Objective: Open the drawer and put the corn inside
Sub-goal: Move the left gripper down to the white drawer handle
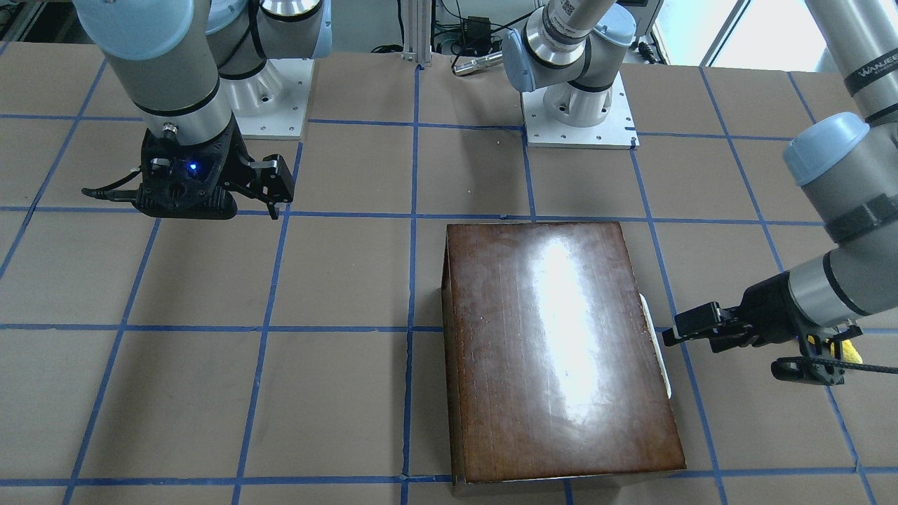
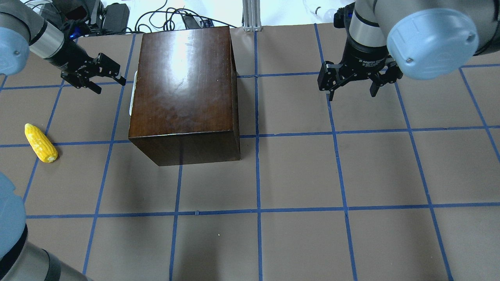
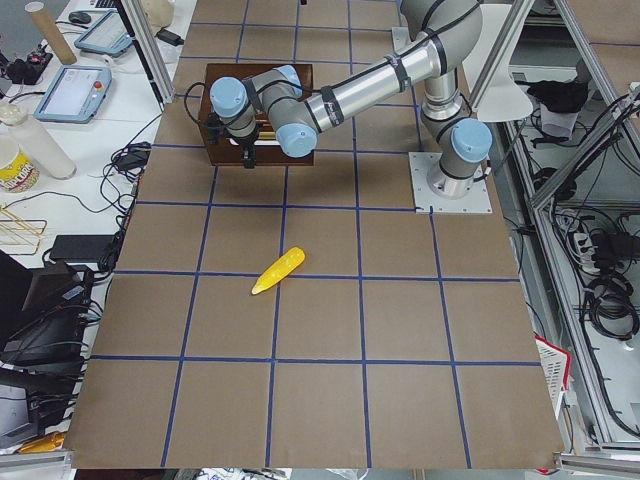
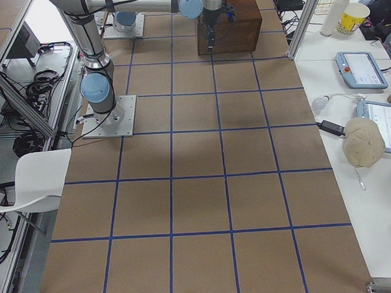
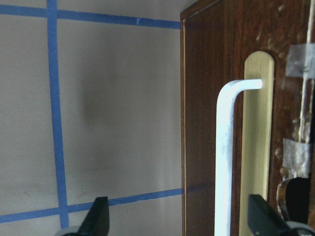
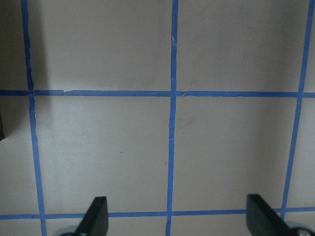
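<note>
The glossy dark-brown box (image 2: 183,86) stands on the table with its drawer shut. The drawer front with its whitish handle (image 5: 224,162) faces the robot's left, and the handle also shows in the overhead view (image 2: 134,93). The yellow corn (image 2: 40,143) lies on the table to the left of the box, apart from it; it also shows in the exterior left view (image 3: 279,271). My left gripper (image 2: 110,86) is open and empty, pointing at the handle from a short way off, its fingertips (image 5: 98,216) on either side of the handle's line. My right gripper (image 2: 351,93) is open and empty, above bare table to the right of the box.
The table is brown board with a blue tape grid. The two arm bases (image 1: 579,105) stand on the robot's side of the table. Cables (image 2: 175,19) and an aluminium post (image 2: 252,15) lie beyond the far edge behind the box.
</note>
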### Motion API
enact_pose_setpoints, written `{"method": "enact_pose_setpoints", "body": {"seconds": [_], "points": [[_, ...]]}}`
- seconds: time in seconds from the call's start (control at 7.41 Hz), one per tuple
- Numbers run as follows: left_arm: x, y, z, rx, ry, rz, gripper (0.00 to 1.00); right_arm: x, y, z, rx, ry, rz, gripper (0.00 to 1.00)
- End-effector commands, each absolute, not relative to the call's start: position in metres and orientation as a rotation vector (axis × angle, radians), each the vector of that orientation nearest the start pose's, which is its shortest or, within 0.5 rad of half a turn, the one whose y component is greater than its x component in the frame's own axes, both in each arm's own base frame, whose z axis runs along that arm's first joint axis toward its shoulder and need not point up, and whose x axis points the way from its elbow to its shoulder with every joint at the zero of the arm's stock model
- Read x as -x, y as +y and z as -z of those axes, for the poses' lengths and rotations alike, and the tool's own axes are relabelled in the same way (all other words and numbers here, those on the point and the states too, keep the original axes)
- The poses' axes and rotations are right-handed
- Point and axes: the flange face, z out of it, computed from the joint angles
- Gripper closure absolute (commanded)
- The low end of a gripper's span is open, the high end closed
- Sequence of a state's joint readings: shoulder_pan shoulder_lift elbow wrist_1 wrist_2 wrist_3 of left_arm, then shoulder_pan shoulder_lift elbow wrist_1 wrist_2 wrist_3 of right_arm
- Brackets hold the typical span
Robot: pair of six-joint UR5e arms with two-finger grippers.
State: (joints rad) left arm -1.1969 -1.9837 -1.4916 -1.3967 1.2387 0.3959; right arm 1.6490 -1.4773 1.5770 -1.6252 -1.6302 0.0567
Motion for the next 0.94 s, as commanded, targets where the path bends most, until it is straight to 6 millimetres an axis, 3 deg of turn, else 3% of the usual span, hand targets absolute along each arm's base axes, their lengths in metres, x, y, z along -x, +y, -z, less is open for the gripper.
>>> {"method": "enact_pose_setpoints", "body": {"seconds": [0.0,0.81], "points": [[-0.072,-0.645,-0.300,-0.072,3.534,-0.049,0.00,-0.168,-0.514,-0.443,0.037,3.203,-0.065,0.00],[-0.071,-0.649,-0.270,-0.105,3.555,-0.119,0.00,-0.168,-0.513,-0.443,0.037,3.202,-0.067,0.00]]}}
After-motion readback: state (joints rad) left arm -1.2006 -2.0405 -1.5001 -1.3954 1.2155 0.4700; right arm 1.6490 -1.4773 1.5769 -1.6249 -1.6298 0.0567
